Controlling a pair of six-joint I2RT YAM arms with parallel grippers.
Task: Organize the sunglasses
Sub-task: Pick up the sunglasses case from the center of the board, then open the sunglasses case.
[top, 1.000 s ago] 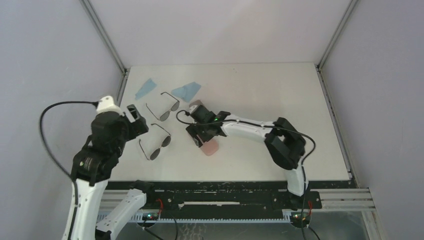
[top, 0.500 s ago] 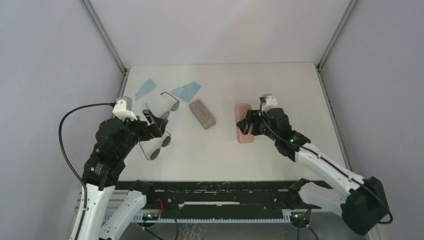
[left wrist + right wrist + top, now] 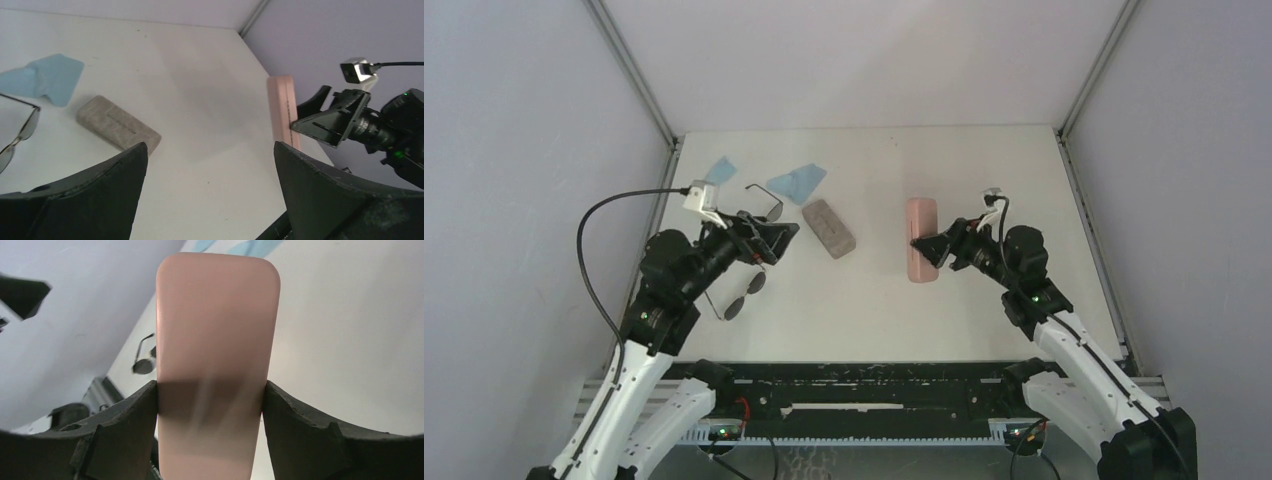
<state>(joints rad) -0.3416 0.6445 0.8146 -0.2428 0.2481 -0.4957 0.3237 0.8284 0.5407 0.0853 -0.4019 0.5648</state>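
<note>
white table (image 3: 874, 170): right fingers (image 3: 310, 430) clamp pink case (image 3: 217, 340).

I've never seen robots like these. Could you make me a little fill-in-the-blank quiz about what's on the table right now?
1. The case clamped in the right gripper is ___ in colour.
2. The left gripper holds nothing; its jaws stand ___.
3. The two cloths at the far left are light ___.
4. On the table lie ___ pairs of sunglasses.
Missing words: pink; open; blue; two.
</note>
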